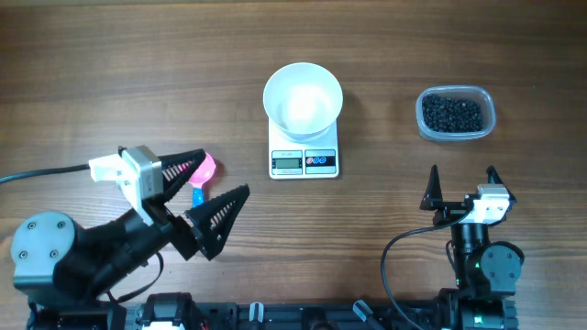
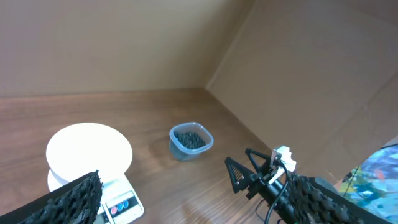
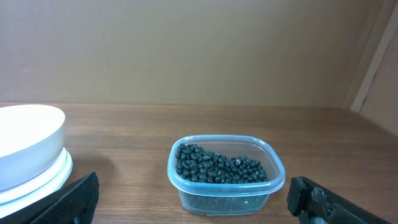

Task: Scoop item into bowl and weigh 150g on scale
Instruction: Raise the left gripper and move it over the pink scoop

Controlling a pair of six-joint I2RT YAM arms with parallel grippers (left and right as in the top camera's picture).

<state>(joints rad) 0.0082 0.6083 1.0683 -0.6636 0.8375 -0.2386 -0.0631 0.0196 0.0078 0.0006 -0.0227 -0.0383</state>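
The white bowl stands on the scale at the table's middle, and its inside looks plain white. The item, small black beads, fills a clear plastic tub at the right. My left gripper is open at the left, with a pink scoop lying on the table far below its fingers. My right gripper is open just in front of the tub. The right wrist view shows the beads ahead between my spread fingers and the bowl at the left.
The scoop has a blue handle. A brown cardboard wall rises at the table's right side and behind it. In the left wrist view the tub and the right gripper lie beyond the scale.
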